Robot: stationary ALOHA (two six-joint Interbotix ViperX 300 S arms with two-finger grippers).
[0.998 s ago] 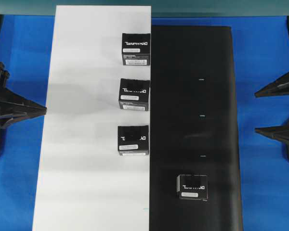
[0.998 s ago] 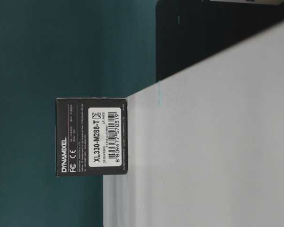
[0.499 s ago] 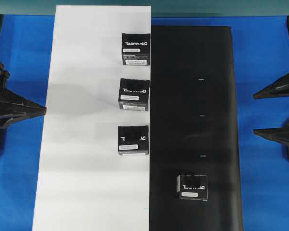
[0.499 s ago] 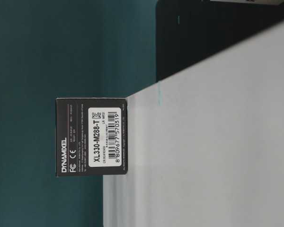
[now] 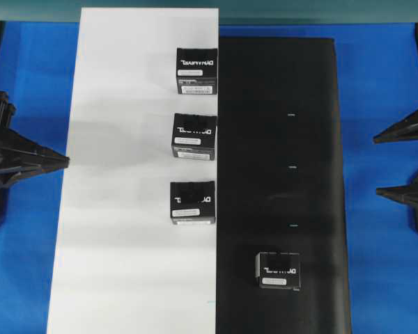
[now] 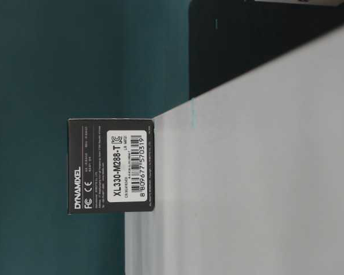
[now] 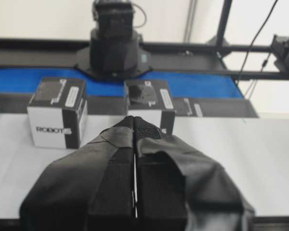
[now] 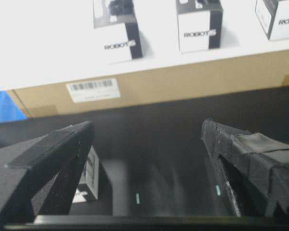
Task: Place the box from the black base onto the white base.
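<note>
Box (image 5: 278,271): one black carton, upright on the black base (image 5: 313,104), near its lower end in the overhead view, clear of both grippers
White base (image 5: 125,174): long board touching the black base along its left edge; carries three look-alike cartons (image 5: 193,136) in a column beside that seam
Left gripper (image 5: 61,161): at the white base's left edge, jaws pressed together, empty
Right gripper (image 5: 376,165): over the blue desk (image 5: 383,83) right of the black base, jaws wide apart, empty
</note>
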